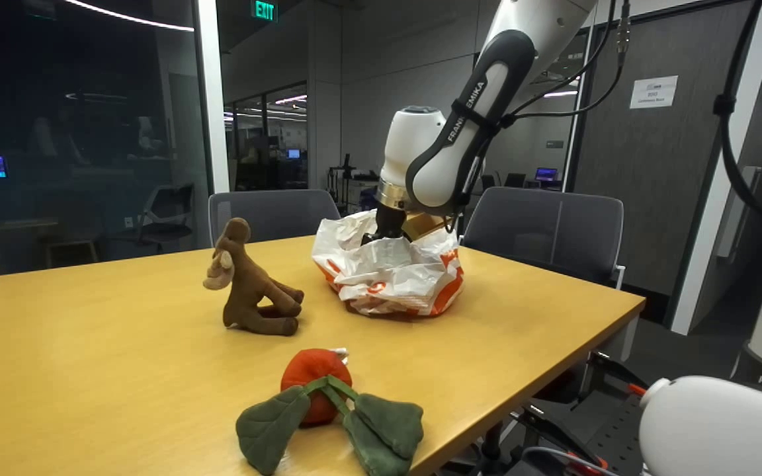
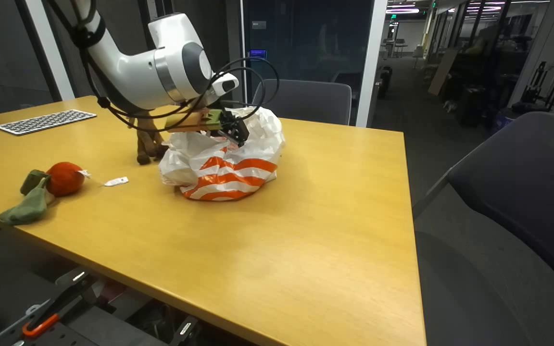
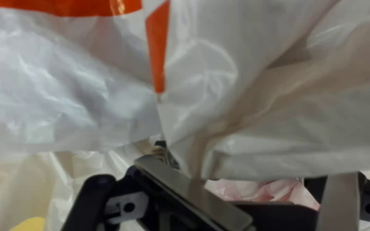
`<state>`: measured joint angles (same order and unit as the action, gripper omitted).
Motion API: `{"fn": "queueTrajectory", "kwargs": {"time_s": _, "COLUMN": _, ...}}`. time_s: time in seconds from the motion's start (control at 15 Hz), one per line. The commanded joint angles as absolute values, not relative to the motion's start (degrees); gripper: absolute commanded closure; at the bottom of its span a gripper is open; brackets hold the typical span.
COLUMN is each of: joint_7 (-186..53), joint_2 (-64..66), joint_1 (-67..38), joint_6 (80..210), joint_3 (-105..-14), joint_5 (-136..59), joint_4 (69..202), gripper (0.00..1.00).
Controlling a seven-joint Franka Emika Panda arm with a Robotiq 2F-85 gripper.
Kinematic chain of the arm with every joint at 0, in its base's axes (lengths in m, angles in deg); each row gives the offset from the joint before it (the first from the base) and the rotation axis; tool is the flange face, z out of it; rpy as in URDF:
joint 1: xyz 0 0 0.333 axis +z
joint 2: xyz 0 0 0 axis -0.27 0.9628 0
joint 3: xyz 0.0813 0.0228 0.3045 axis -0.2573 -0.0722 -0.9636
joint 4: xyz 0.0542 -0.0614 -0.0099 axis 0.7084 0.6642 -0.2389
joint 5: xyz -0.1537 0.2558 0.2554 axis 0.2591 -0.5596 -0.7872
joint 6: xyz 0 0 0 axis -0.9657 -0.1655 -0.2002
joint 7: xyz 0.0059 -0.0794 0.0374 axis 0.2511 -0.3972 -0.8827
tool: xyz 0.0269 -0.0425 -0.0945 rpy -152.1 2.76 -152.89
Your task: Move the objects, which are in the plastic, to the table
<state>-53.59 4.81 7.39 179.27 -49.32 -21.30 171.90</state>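
Your black gripper (image 3: 249,192) stands with jaws wide apart in the mouth of the white, orange-red-printed plastic shopping bag (image 1: 391,281).
The bag sits wrinkled on the light-yellow wooden counter (image 1: 110,370); past its folds you cannot tell what lies inside. Outside it, you have the brown animal-shaped soft figure (image 1: 247,291) seated upright near the bag, and the round orange-red, green-leaved soft toy (image 1: 318,400) lying near the counter's edge, well apart from the bag.
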Motion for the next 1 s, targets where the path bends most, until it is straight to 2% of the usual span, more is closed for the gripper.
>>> {"fn": "queueTrajectory", "kwargs": {"time_s": 0.0, "joint_7": -57.42, "joint_2": 7.2, "joint_1": 1.91, "joint_6": 177.71, "joint_3": -54.72, "joint_5": -25.05, "joint_4": 169.09, "gripper": 0.0}}
{"fn": "queueTrajectory", "kwargs": {"time_s": 0.07, "joint_7": -57.85, "joint_2": 7.53, "joint_1": 1.51, "joint_6": 177.19, "joint_3": -54.97, "joint_5": -24.91, "joint_4": 168.9, "gripper": 0.05}}
{"fn": "queueTrajectory", "kwargs": {"time_s": 0.13, "joint_7": -58.42, "joint_2": 7.73, "joint_1": 0.8, "joint_6": 177.07, "joint_3": -55.6, "joint_5": -25.05, "joint_4": 168.83, "gripper": 0.25}}
{"fn": "queueTrajectory", "kwargs": {"time_s": 0.27, "joint_7": -58.81, "joint_2": 7.71, "joint_1": -0.07, "joint_6": 177.13, "joint_3": -56.42, "joint_5": -25.23, "joint_4": 169.1, "gripper": 0.3}}
{"fn": "queueTrajectory", "kwargs": {"time_s": 0.33, "joint_7": -58.67, "joint_2": 7.63, "joint_1": -0.12, "joint_6": 177.01, "joint_3": -56.54, "joint_5": -25.1, "joint_4": 169.19, "gripper": 0.36}}
{"fn": "queueTrajectory", "kwargs": {"time_s": 0.53, "joint_7": -58.02, "joint_2": 7.41, "joint_1": -0.14, "joint_6": 177.78, "joint_3": -56.87, "joint_5": -25.08, "joint_4": 169.67, "gripper": 0.63}}
{"fn": "queueTrajectory", "kwargs": {"time_s": 0.6, "joint_7": -57.88, "joint_2": 7.34, "joint_1": -0.02, "joint_6": 177.95, "joint_3": -56.88, "joint_5": -25.03, "joint_4": 169.81, "gripper": 0.67}}
{"fn": "queueTrajectory", "kwargs": {"time_s": 0.93, "joint_7": -55.29, "joint_2": 5.54, "joint_1": 2.53, "joint_6": 179.35, "joint_3": -54.26, "joint_5": -22.52, "joint_4": 170.86, "gripper": 0.67}}
